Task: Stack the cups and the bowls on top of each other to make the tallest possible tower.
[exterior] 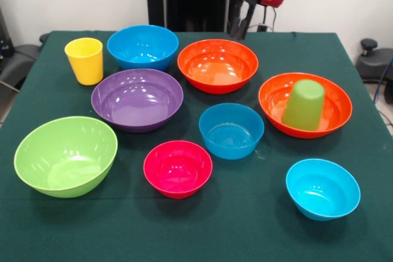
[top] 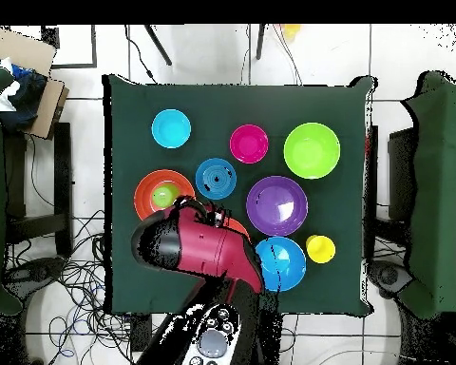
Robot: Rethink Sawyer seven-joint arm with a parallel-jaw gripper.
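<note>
A light green cup [exterior: 303,105] stands upside down inside the right orange bowl [exterior: 272,93]; both also show in the overhead view, cup [top: 162,197] and bowl [top: 146,183]. The other orange bowl [exterior: 218,64] sits at the back, near my gripper [exterior: 241,26], which hangs over the middle of the table. All other pieces stand singly on the cloth: a yellow cup [exterior: 85,59], a large blue bowl [exterior: 142,46], a purple bowl [exterior: 137,98], a smaller blue bowl [exterior: 231,129], a lime green bowl [exterior: 66,154], a pink-red bowl [exterior: 177,168] and a cyan bowl [exterior: 322,188].
The table has a dark green cloth [exterior: 245,225]. My red arm [top: 199,245] covers most of the back orange bowl in the overhead view. Other green-covered tables stand at both sides of the table, and cables lie on the floor.
</note>
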